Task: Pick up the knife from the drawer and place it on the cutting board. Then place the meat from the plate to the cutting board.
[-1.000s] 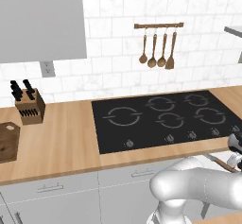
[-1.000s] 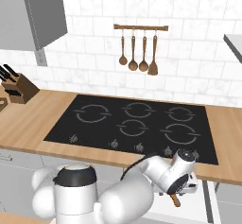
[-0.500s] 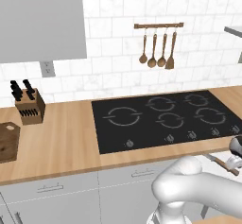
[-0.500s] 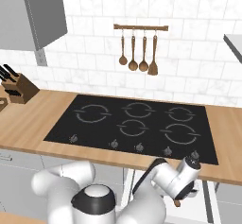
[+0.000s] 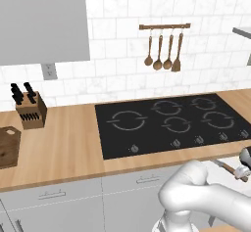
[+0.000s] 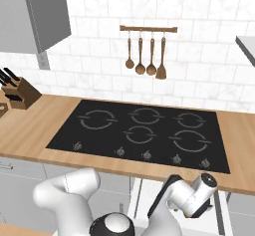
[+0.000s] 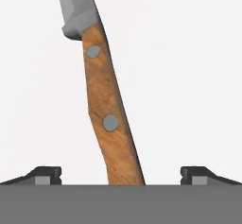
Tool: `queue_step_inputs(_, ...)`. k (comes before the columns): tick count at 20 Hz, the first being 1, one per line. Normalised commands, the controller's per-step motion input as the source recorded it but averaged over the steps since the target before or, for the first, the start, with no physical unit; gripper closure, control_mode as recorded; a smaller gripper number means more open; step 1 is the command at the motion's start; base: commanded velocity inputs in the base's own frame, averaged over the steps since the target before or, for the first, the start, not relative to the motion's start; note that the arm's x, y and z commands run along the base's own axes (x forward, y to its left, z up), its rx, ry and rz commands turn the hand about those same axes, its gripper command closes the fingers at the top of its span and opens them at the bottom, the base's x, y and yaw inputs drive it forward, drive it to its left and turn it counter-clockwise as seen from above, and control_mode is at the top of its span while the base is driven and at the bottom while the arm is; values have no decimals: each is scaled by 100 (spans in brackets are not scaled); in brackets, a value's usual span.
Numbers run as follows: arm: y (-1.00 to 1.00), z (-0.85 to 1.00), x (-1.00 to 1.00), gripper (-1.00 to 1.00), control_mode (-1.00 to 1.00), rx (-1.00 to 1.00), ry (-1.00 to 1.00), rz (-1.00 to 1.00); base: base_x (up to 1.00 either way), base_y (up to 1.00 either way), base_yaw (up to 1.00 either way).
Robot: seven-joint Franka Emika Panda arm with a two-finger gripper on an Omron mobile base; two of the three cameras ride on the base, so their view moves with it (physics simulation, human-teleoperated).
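The knife (image 7: 106,100) lies on the white drawer floor (image 7: 189,76), its wooden handle running lengthwise between the gripper's (image 7: 120,175) spread tips, blade pointing away. The board (image 5: 9,147) sits far left on the counter (image 5: 63,143).

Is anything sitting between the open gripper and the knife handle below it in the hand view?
Nothing visible does. In the hand view the knife lies on a bare white surface, its wooden handle running between the two spread fingertips of the gripper, with open space on both sides.
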Motion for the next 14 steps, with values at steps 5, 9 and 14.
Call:
queue_step_inputs(5, 1, -82, 38, -100, -100, -5, 0, 8, 0, 0, 0)
queue_step_inputs(9, 0, -100, 16, 100, -100, -9, 4, 15, 0, 0, 0)
queue_step_inputs(14, 0, -74, -98, 100, -100, -10, 7, 17, 0, 0, 0)
